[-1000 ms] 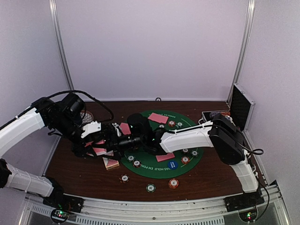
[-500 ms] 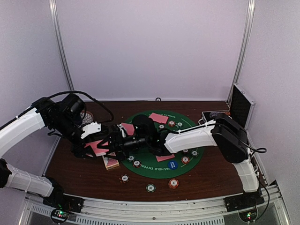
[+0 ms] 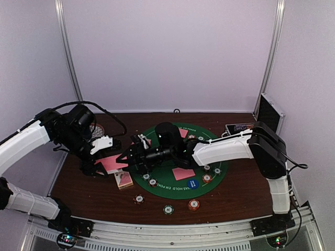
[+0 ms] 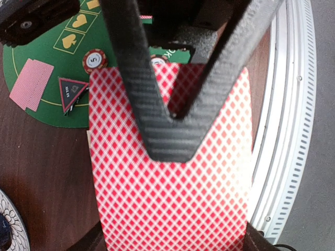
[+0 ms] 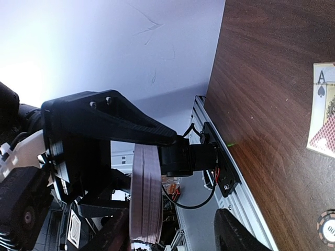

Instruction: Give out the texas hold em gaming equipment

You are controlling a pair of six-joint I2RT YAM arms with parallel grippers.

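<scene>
Brown bench (image 3: 241, 193), green mat (image 3: 162, 181): some cards (image 3: 183, 173), chips (image 3: 193, 204) laid out; dealing looks unfinished. Left tool (image 4: 175, 117) clamps deck (image 4: 172, 198); right tool (image 3: 137, 151), half open, beside it.

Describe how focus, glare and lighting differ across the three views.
Top external: even lighting, no glare. Left wrist: the card deck fills the frame, its diamond pattern crisp, the right end effector dark in front. Right wrist: the wall glares white at left; the deck's edge looks soft; the ace card is cropped.
</scene>
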